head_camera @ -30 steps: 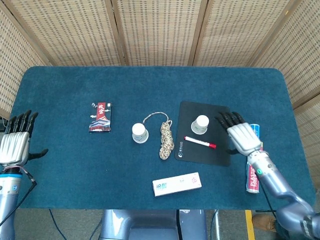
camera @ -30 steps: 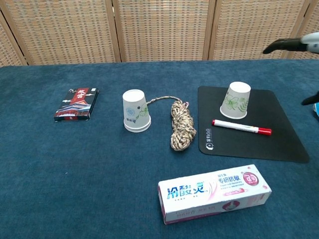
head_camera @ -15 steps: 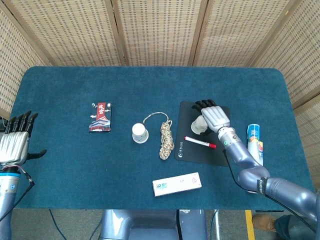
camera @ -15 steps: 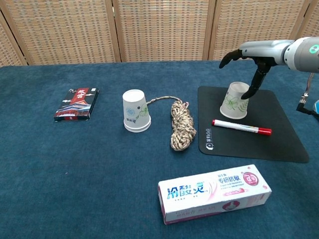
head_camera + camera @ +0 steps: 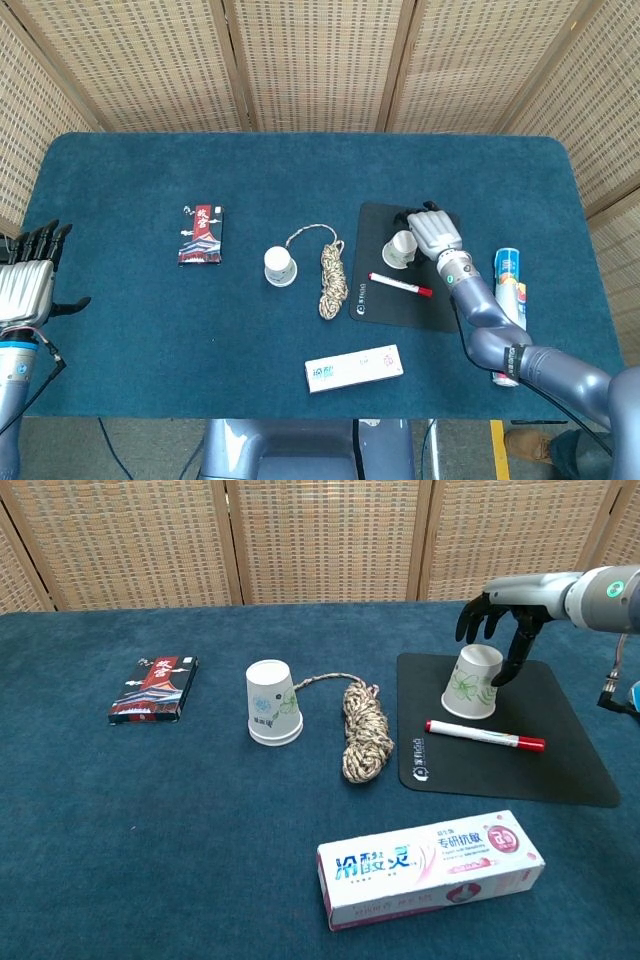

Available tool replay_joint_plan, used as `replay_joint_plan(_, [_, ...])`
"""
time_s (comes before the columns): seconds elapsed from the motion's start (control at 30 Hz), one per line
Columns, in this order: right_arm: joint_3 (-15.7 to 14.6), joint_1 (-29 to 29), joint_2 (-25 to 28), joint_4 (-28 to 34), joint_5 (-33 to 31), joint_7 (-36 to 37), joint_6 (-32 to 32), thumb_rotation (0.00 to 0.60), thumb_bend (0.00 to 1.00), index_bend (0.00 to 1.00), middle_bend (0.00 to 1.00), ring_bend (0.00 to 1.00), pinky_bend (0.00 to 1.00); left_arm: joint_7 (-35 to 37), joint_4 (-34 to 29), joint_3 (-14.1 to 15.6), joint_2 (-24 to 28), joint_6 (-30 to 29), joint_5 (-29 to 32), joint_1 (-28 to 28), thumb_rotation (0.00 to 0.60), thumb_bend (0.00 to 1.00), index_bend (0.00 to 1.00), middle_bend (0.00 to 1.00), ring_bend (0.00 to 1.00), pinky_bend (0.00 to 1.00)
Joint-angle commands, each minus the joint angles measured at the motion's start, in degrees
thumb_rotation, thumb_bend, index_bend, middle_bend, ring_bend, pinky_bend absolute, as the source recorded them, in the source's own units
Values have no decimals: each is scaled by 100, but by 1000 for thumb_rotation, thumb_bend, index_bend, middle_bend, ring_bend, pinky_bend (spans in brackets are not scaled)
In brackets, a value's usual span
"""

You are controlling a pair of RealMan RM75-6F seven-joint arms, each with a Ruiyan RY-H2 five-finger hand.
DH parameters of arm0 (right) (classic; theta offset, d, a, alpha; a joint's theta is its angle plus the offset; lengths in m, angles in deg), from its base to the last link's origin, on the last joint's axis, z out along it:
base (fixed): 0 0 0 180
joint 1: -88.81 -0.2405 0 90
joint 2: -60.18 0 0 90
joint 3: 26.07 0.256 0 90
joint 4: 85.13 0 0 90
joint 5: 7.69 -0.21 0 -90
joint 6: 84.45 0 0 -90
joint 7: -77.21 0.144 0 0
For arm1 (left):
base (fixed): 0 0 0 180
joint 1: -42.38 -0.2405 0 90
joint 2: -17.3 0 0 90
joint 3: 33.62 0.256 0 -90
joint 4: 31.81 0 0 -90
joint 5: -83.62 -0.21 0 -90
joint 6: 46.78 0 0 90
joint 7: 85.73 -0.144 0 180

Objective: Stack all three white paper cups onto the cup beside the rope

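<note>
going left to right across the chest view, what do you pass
Dark red-and-black printed packet → upside-down white paper cup beside the rope → coiled tan rope → upside-down white paper cup with a green leaf print on the black mat, with the right hand over it.

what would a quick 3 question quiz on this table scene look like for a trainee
1. True or false: the right hand has lifted the cup on the black mat clear of the mat.
2. What lies between the cup by the rope and the mat? A) rope B) red marker C) toothpaste box
3. Fill in: the left hand holds ____.

Key: 1 false, the cup stands upside down on the mat with the fingers curled over it; 2 A; 3 nothing.
</note>
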Motion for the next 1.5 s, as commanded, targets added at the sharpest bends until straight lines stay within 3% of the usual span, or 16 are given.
replay_joint_plan(0.03, [-3,-26,-67,-103,21,64,-18,600,172,324,367,306,158,9,-9,-16,12,-8,-8,-16,600,0,0,0,0,0])
replay_joint_plan(0.37, [-120,-116,-186,-471,-132,33,74,600,279,391,443,393,173,-9,-29,-48,24,27,-32,-58,600,0,0,0,0,0])
replay_joint_plan(0.53, [-154,-157,-218,-546,-197,7,81,600,346,488,542,492,258,-19,-42,-69,30,39,-40,-75,600,0,0,0,0,0])
replay_joint_plan(0.7, [-154,-158,-190,-422,-95,44,-52,600,376,515,566,519,259,-14,-57,-91,44,63,-54,-92,600,0,0,0,0,0])
replay_joint_plan(0.9, [-88,-169,15,-12,5,67,-204,600,390,516,566,519,259,3,-66,-108,63,114,-55,-98,600,0,0,0,0,0])
replay_joint_plan(1.03, [190,-250,455,874,23,79,-434,600,399,516,566,519,259,62,-87,-115,103,158,-83,-109,600,0,0,0,0,0])
replay_joint_plan(1.27, [451,-610,858,1805,-552,-314,-619,600,402,516,567,519,259,185,-115,-114,174,226,-148,-132,600,0,0,0,0,0])
replay_joint_plan(1.5, [467,-1098,757,2119,-1270,-886,-910,600,405,516,566,519,259,321,-143,-122,249,270,-213,-155,600,0,0,0,0,0])
